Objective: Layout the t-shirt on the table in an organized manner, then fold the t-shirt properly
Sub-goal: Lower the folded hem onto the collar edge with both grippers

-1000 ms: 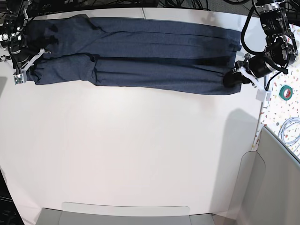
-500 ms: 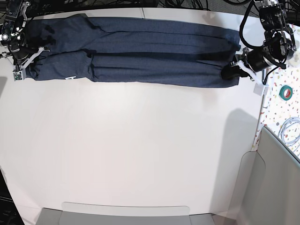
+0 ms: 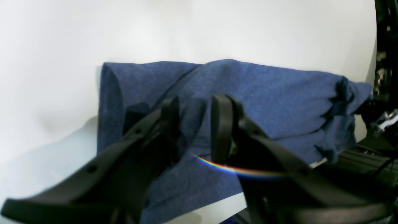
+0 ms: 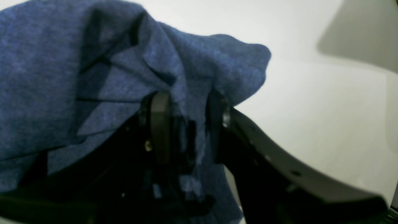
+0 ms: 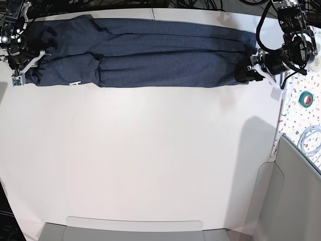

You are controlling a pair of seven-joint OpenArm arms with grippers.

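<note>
We judge the t-shirt [image 5: 140,52] folded lengthwise into a band on the table [image 5: 150,160]; crosswise folds remain. The left gripper [image 3: 194,124] and right gripper [image 4: 186,124] stand partly open astride cloth; whether they grip it we cannot tell.

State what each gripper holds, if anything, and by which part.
Both grippers have fabric of the t-shirt between parted jaws: the left gripper at one end, the right gripper at the other. Whether either grips cannot be told.

The dark navy heathered t-shirt [image 5: 145,52] lies folded lengthwise into a long, narrow band along the far edge of the off-white bench [image 5: 140,160], spanning it from left to right, with creased, bunched ends.
</note>
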